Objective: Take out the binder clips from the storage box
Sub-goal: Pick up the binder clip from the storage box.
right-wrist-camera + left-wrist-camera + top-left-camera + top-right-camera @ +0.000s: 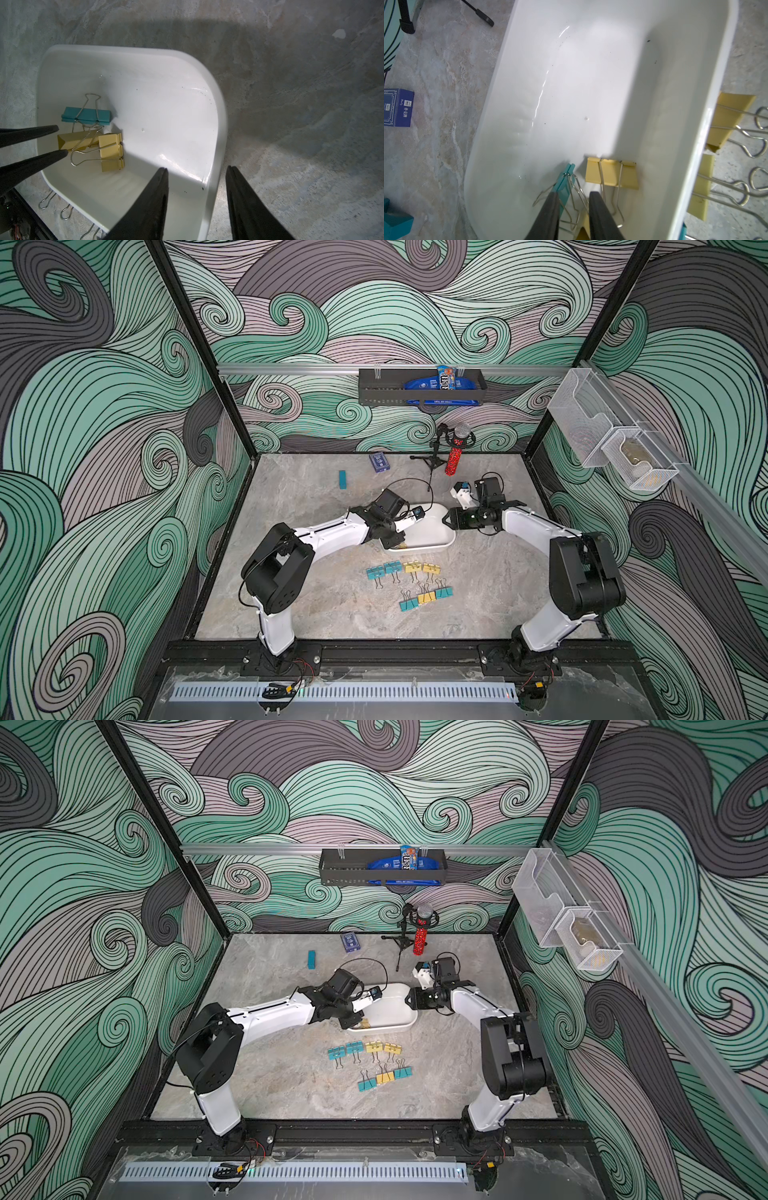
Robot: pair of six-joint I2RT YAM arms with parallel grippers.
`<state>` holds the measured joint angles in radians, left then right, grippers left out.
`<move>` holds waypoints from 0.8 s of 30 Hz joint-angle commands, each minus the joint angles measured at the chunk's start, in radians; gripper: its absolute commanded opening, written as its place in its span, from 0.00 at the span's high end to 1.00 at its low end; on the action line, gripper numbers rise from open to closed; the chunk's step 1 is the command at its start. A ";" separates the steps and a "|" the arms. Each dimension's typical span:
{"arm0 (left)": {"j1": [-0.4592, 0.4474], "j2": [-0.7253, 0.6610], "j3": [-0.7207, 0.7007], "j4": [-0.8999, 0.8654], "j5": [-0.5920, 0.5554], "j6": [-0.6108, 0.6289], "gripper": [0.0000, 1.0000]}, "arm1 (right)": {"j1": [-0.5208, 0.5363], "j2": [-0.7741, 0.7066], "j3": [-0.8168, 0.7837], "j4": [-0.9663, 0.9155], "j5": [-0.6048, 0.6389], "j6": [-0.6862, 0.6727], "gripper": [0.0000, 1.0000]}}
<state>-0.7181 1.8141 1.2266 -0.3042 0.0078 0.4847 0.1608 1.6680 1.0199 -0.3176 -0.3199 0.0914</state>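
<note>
Seven binder clips (409,583) are laid just in front of the storage box (432,537); three lie inside. At its left end a yellow clip (83,142) is straddled narrowly by the left gripper (62,140) (a firm pinch cannot be confirmed). Its handles look interlaced with neighbours, so extras could be dragged along. The box's right wall is straddled by the right gripper (196,167), clamping untellable; the box might be tipped.

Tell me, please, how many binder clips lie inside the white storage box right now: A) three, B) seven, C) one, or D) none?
A: the right wrist view shows a teal binder clip, a yellow binder clip and a second yellow clip on the floor of the storage box.
</note>
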 commanded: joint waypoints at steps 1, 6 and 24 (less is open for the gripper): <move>0.011 0.026 0.032 -0.034 -0.038 -0.004 0.73 | 0.005 -0.005 0.009 0.009 -0.005 -0.006 0.53; 0.019 0.025 0.019 -0.002 -0.064 -0.008 0.69 | 0.005 -0.002 0.008 0.009 -0.005 -0.006 0.53; 0.040 0.053 0.024 -0.012 -0.041 -0.001 0.74 | 0.005 -0.002 0.009 0.009 -0.003 -0.009 0.53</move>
<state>-0.6880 1.8534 1.2266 -0.3004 -0.0528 0.4824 0.1608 1.6680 1.0199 -0.3176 -0.3199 0.0895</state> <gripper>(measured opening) 0.265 0.474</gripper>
